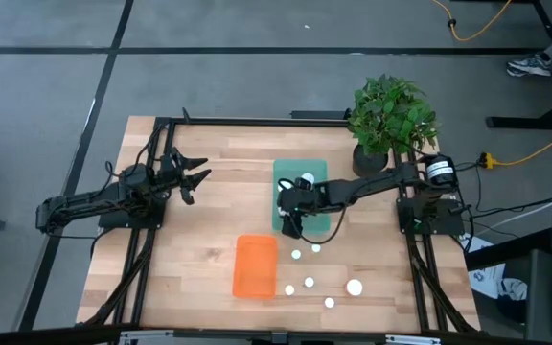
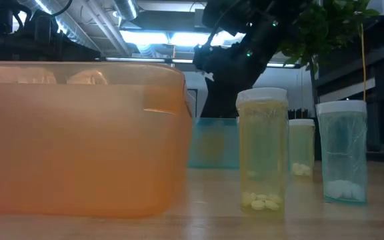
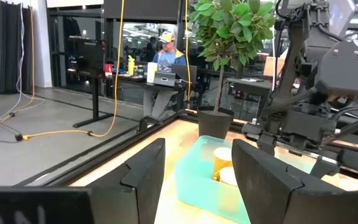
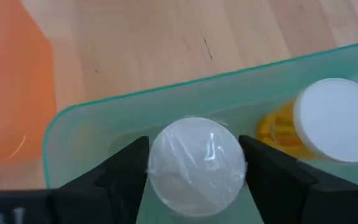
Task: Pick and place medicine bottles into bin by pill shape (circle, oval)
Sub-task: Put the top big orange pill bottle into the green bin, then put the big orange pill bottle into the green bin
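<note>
I see the right gripper [image 1: 292, 222] over the green bin [image 1: 318, 172], at its 7 o'clock corner. Its fingers [image 4: 124, 171] flank a white-capped bottle [image 4: 196, 165] inside the bin, just beside the cap on both sides; I cannot tell if they grip it or have let go. A 2nd bottle [image 4: 328, 121] with orange body lies in the same bin, near the 1st.

The left gripper [image 1: 195, 177] waits at the table's 9 o'clock side, fingers [image 3: 143, 171] spread, holding nothing.

The orange bin [image 1: 255, 265] sits at 7 o'clock of the green one, just beside it. 6 loose bottles [image 1: 355, 287] stand at 3 to 4 o'clock of the orange bin.

The potted plant [image 1: 391, 115] stands at 1 o'clock of the green bin, close by the right arm. From the low view the orange bin blocks most of the table's left half. A person [image 3: 166, 53] sits at a desk beyond the table.
</note>
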Controlling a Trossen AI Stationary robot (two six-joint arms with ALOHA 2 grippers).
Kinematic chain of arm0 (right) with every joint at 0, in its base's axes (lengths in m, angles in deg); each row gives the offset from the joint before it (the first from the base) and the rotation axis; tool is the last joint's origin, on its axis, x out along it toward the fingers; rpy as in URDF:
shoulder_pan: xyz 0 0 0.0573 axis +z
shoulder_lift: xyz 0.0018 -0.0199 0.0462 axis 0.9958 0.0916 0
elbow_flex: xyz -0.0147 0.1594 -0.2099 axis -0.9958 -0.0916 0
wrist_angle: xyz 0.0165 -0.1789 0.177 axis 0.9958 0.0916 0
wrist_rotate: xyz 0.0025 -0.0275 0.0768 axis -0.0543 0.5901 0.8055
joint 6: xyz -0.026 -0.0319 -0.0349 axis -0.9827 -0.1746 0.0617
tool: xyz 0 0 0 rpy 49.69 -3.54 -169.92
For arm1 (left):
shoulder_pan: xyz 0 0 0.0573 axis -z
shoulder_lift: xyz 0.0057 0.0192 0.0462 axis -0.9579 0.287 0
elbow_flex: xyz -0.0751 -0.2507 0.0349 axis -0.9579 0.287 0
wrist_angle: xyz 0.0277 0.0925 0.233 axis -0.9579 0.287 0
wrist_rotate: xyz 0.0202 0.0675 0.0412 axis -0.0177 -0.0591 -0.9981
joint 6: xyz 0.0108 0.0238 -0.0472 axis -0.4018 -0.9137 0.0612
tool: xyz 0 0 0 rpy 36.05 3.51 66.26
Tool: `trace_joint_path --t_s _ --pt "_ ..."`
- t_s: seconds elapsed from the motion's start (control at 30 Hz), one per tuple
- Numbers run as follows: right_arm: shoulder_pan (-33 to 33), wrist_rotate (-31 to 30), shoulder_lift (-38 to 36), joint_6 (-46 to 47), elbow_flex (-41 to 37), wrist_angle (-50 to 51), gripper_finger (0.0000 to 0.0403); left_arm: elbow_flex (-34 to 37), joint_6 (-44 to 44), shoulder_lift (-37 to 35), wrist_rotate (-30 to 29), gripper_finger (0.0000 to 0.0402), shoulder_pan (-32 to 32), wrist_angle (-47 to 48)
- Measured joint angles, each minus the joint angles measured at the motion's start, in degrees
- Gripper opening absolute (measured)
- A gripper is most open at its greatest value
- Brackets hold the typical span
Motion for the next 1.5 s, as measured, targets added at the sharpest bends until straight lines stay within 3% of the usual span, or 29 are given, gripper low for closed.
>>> trace_joint_path --t_s 0.23,0.4,0.77,1.03,1.13,1.3,1.5 --pt "0.0 0.0 -1.5 0.0 0.2 0.7 0.0267 0.0 0.0 0.0 0.0 0.0177 0.0 0.0" --pt "0.0 -0.4 -3.4 0.2 5.3 8.6 0.0268 0.0 0.0 0.0 0.0 0.0177 0.0 0.0" --pt "6.5 0.0 -5.7 13.4 22.0 49.5 0.0268 0.0 0.0 0.0 0.0 0.0177 -0.1 0.0" --pt "18.3 2.7 -5.7 22.3 25.1 73.7 0.0268 0.0 0.0 0.0 0.0 0.0177 -0.1 0.0" --pt "23.3 4.2 -5.9 25.8 24.0 74.1 0.0268 0.0 0.0 0.0 0.0 0.0177 -0.1 0.0" --pt "32.6 12.1 -6.1 33.9 20.5 73.9 0.0268 0.0 0.0 0.0 0.0 0.0177 -0.1 0.0" --pt "42.7 12.6 -6.0 46.1 14.0 68.8 0.0268 0.0 0.0 0.0 0.0 0.0177 -0.1 0.0"
